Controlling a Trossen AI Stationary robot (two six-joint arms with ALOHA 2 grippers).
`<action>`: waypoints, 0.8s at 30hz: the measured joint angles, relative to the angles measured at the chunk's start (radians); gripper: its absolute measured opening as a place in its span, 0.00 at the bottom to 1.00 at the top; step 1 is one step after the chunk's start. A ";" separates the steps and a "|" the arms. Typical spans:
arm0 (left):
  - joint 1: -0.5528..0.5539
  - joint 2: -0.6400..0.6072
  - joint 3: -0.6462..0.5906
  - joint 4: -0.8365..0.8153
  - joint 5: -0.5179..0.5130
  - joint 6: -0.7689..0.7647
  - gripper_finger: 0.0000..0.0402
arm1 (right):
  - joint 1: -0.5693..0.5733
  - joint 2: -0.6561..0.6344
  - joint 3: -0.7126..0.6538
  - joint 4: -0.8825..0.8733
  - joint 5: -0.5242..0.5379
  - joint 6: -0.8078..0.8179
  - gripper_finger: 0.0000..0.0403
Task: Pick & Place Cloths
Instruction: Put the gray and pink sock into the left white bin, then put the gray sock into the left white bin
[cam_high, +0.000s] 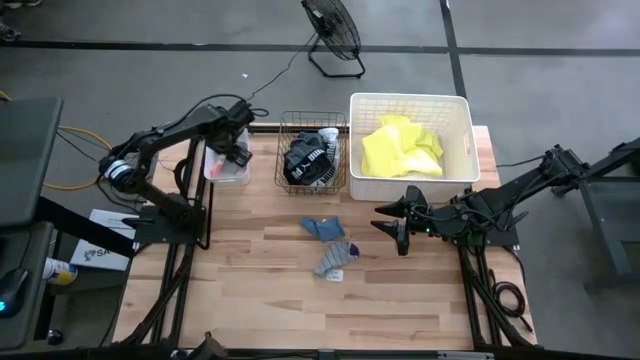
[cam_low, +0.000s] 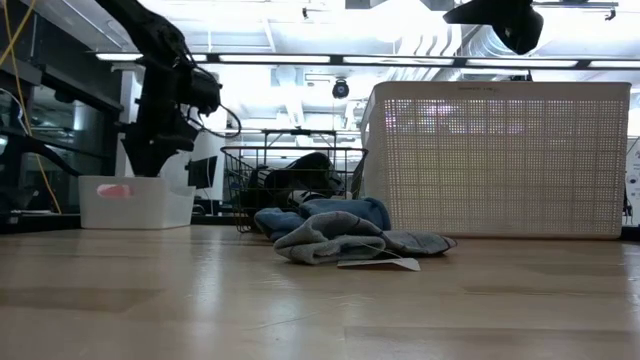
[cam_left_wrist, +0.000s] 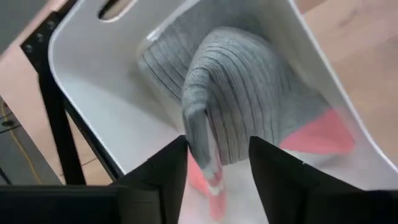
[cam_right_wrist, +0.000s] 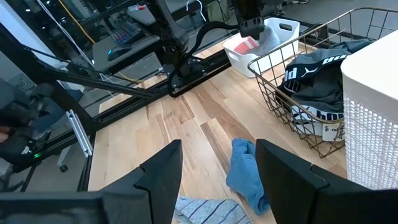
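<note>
On the wooden bench (cam_high: 300, 300), nearest the front edge among the loose pieces, a grey striped cloth (cam_high: 336, 260) lies crumpled with a white tag at its near side, and just behind it, touching or nearly so, sits a blue cloth (cam_high: 323, 228); from the low view the two read as one low heap (cam_low: 340, 232) in front of the baskets. To their right, the right tool (cam_high: 398, 222) hovers over the bench with its two dark fingers (cam_right_wrist: 163, 180) spread wide, holding nothing, pointed toward the blue cloth (cam_right_wrist: 245, 171). Farther back, in the middle, a copper wire basket (cam_high: 288, 128) holds a black cloth with white print (cam_high: 310, 160), bundled together with something white. Right of it stands the large white tub (cam_high: 465, 140), and a neon-yellow cloth (cam_high: 400, 148) fills much of its floor. At the far left of the bench, a small white tub (cam_high: 222, 176) sits under the left tool (cam_high: 236, 150), which reaches down into it. From the left wrist view, its fingers (cam_left_wrist: 161, 180) are apart on either side of a grey ribbed cloth (cam_left_wrist: 249, 106) with pink-red parts (cam_left_wrist: 317, 134); whether they actually pinch the fabric cannot be told. Beyond the bench, on the floor, stands a black fan (cam_high: 332, 30).
</note>
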 joint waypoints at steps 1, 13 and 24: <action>0.000 -0.013 0.000 -0.001 0.000 0.000 0.42 | 0.000 0.000 0.000 0.000 0.000 0.000 0.49; -0.001 -0.252 0.000 -0.002 0.145 0.013 0.43 | 0.000 0.000 0.000 0.001 0.000 -0.034 0.49; 0.000 -0.421 0.001 0.043 0.264 0.063 0.43 | 0.000 0.000 0.000 0.009 0.000 -0.018 0.49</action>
